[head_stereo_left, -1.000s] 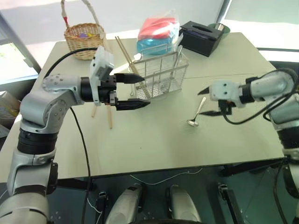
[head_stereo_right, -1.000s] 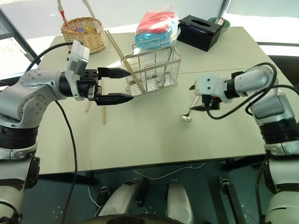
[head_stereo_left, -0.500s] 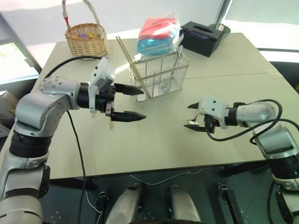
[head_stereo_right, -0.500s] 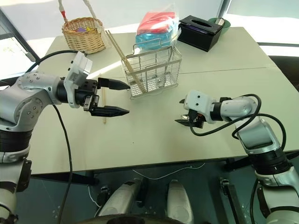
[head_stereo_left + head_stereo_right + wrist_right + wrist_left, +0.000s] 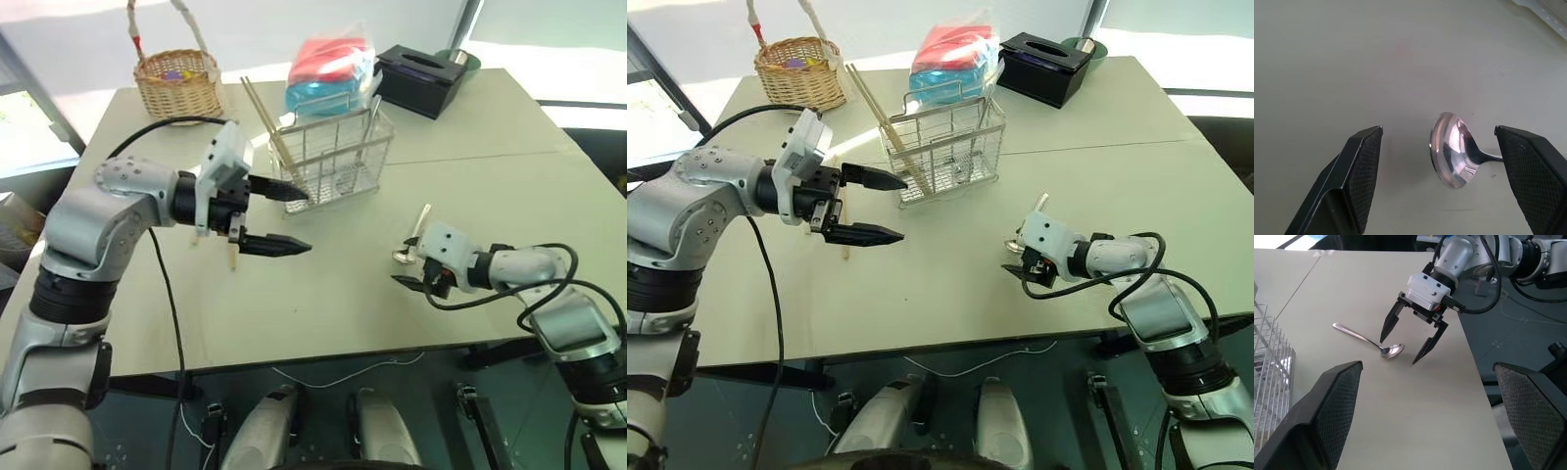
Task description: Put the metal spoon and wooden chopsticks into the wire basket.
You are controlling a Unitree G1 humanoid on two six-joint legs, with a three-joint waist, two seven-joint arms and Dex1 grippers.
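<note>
The metal spoon (image 5: 411,240) lies flat on the table right of centre, bowl toward the near edge. My right gripper (image 5: 403,264) is low over it and open. Its two fingers straddle the spoon's bowl (image 5: 1452,156) without touching it. The wire basket (image 5: 335,157) stands upright at the table's middle back. Two wooden chopsticks (image 5: 266,125) lean in it, their upper ends poking out to the left. My left gripper (image 5: 307,221) hovers open and empty just in front of the basket's left corner. Two more stick ends (image 5: 232,257) show on the table under that hand.
A round wicker basket (image 5: 178,83) with a tall handle stands at the back left. Behind the wire basket are a plastic bag of red and blue items (image 5: 331,70), a black tissue box (image 5: 423,76) and a green bowl (image 5: 462,59).
My right gripper has come down toward the table and now brackets the spoon's bowl. The spoon has stayed where it lay. The left gripper has hardly moved.
</note>
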